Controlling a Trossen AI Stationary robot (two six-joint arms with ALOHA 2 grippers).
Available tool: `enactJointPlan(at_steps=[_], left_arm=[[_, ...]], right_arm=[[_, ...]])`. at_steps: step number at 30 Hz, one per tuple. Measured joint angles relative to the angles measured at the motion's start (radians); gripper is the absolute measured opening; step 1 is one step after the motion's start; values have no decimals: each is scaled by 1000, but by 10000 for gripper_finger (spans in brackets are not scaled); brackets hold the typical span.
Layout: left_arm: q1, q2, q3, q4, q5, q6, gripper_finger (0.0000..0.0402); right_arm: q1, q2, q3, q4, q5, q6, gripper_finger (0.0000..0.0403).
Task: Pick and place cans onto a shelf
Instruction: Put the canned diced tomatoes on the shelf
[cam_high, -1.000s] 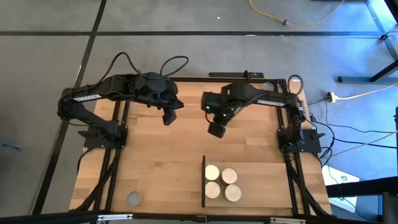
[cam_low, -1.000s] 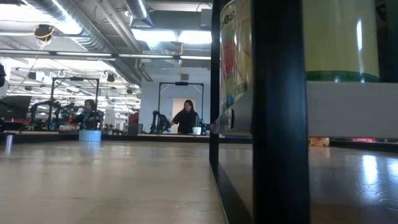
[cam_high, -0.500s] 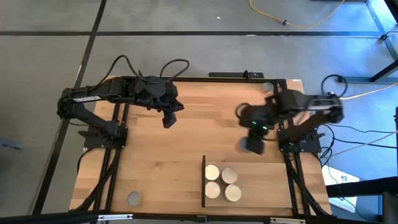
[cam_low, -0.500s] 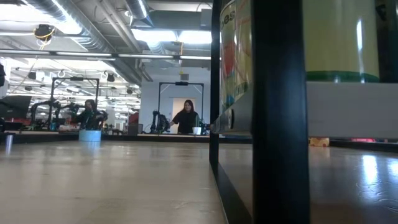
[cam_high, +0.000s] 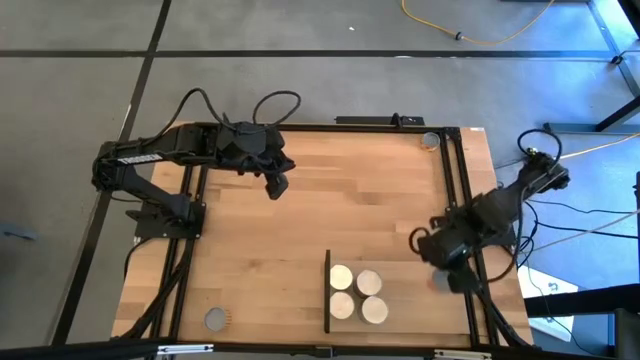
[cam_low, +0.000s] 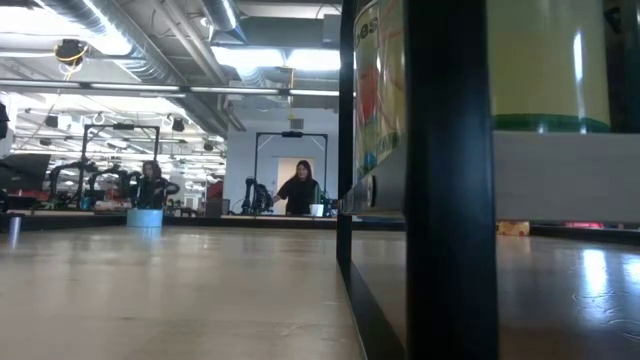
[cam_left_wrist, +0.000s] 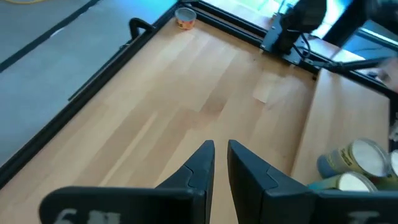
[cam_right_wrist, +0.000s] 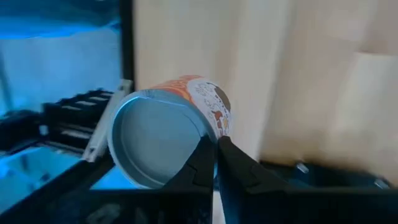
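Key relation: the right gripper (cam_high: 447, 262) carries a can (cam_right_wrist: 169, 129) over the right end of the shelf (cam_high: 410, 300), whose free area lies between it and the four placed cans (cam_high: 357, 294).
Can's long axis: in the right wrist view the held can lies tilted, its grey round end facing the camera and its orange-printed wall running away from it; I judge it must be turned upright before it is set down.
Nearer arm: the right arm is by far the nearer to the shelf; the left arm waits well apart, over the far left part of the desk.
Right gripper: closed almost fully, its two dark fingers (cam_right_wrist: 200, 163) pinching the rim of the can, so the can hangs to one side of the gripper and is not clasped round its body.
Left gripper (cam_left_wrist: 219, 157): holds nothing; its fingers stand close together with only a narrow gap, above bare wood.
Shelf: a light-wood panel near the front edge of the desk, with a thin black upright along the short side toward the desk's middle; the four cream-topped cans stand in a square block just beside that upright.
Other cans: one grey-topped can (cam_high: 216, 320) stands at the front left corner of the desk, another can (cam_high: 430, 141) at the far right corner.
Stage, as I judge it: carrying, placing not yet done.
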Motion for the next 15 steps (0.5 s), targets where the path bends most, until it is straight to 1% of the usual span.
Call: enactJointPlan(at_steps=[4,7,11,15], left_arm=[[0,0,0,-1,-10,-5,39],[0,0,0,-1,-8,-5,39],[0,0,0,-3,-1,-5,39],[0,0,0,-3,1,-1,39]], right_arm=[[32,2,-84,184,-70,11,6],[44,28,-124,312,-74,36,6],[44,90,-160,420,-52,62,6],[44,158,-166,453,-47,57,6]])
